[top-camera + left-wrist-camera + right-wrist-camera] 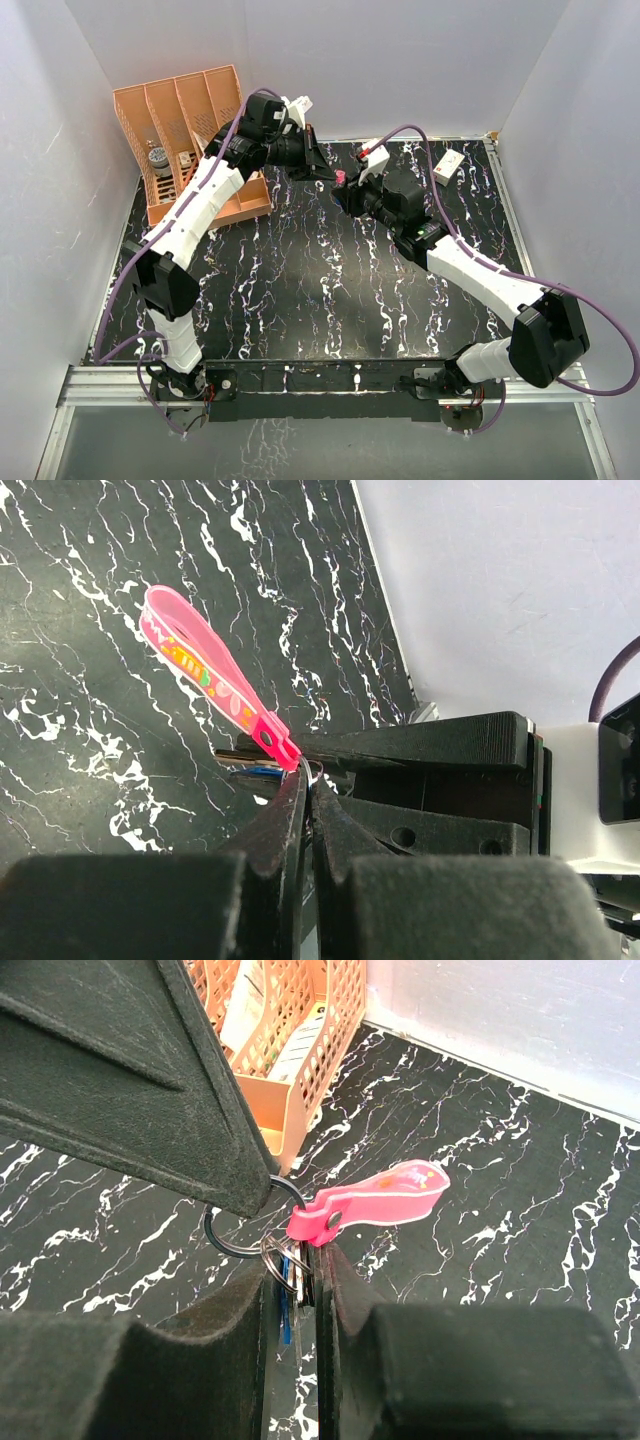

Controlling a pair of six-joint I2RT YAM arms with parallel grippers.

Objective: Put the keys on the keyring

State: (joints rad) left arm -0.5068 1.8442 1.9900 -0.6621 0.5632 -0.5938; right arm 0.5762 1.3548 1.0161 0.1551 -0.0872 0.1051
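Top view, near edge at 6 o'clock: both arm bases sit there, on a black white-veined table [300, 300]. The arms reach away and meet just past table centre, toward 12 o'clock.

Right gripper [346, 196]: comes in from 4 o'clock. In the right wrist view its fingers [245, 1310] stand nearly together with only a slit between them. In the slit sit the keys [287, 1305], seen as a blue sliver and a small silver ring [275, 1260]. The fingers are pinched on this bunch. The dark key cannot be made out separately here.

Left gripper [325, 172]: comes in from 10 o'clock. In the left wrist view its fingers [270, 825] are fully together, with a thin wire ring at their tips. In the right wrist view the tip of that gripper overlaps a large dark ring [232, 1245], so the pinch appears to be on that ring.

Keyring [340, 177]: held above the table between the two grippers. Its pink strap [375, 1195] juts out past both sets of fingertips, free at its far loop. The riveted end lies just beside the rings.

Further back, at 10 o'clock: an orange mesh basket [175, 95] with upright dividers and small items inside.

At 1 o'clock, near the back wall: a small white block [447, 165], well apart from the grippers.
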